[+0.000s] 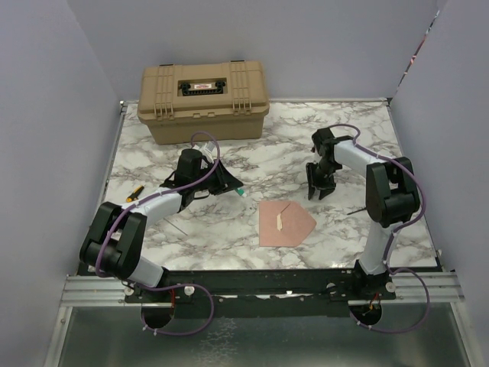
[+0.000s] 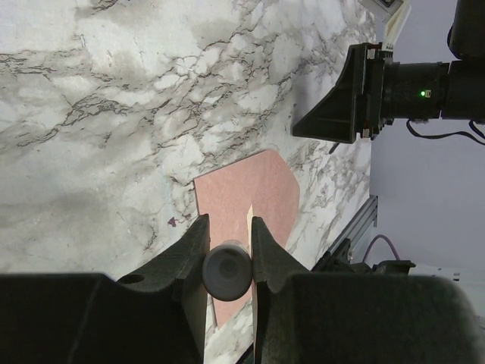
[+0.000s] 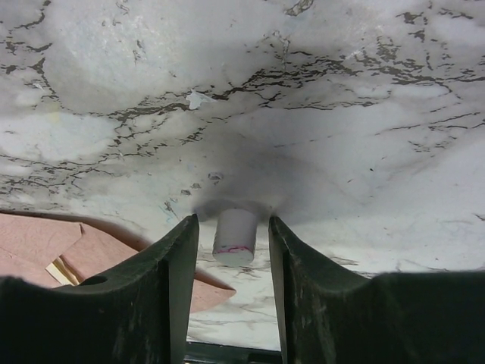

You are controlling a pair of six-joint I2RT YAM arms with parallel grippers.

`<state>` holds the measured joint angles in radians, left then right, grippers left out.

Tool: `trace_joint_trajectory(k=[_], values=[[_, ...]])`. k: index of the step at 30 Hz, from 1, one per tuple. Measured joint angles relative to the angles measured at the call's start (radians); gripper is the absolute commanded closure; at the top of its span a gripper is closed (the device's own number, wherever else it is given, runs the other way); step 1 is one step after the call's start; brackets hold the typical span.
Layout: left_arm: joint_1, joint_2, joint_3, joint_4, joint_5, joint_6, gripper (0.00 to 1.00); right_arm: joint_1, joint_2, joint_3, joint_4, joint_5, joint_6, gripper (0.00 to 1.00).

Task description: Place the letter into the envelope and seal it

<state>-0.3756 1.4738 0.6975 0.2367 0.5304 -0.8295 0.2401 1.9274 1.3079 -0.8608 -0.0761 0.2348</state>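
Left tool (image 2: 229, 227) is pinched on a dark stick (image 2: 227, 271), maybe glue. Past it the envelope (image 2: 250, 186) lies flat on the counter (image 2: 114, 114), pointed flap open. Only a thin tan strip (image 2: 249, 220) shows on it, so the letter is likely inside. Sealing is left. Right tool (image 3: 233, 224) stands wide around a small white tube (image 3: 235, 241), not touching. Tan case (image 1: 203, 99) behind blocks nothing.

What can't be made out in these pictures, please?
- Letter: no view shows it apart from the envelope; top view too small.
- Left wrist: left gripper and the dark cylinder it grips cover the envelope's near end.
- Right wrist: frame edge and the right gripper cut off the envelope.
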Motion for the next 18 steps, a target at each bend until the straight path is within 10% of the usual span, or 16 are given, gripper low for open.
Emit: trace_joint_trajectory(k=[12, 18], values=[[-0.034, 0.000, 0.023, -0.003, 0.004, 0.004, 1.00, 0.000, -0.345, -0.054, 0.060, -0.024, 0.011, 0.47], [-0.091, 0.004, 0.071, -0.005, 0.040, 0.007, 1.00, 0.024, -0.642, -0.257, 0.291, -0.284, -0.011, 0.34]])
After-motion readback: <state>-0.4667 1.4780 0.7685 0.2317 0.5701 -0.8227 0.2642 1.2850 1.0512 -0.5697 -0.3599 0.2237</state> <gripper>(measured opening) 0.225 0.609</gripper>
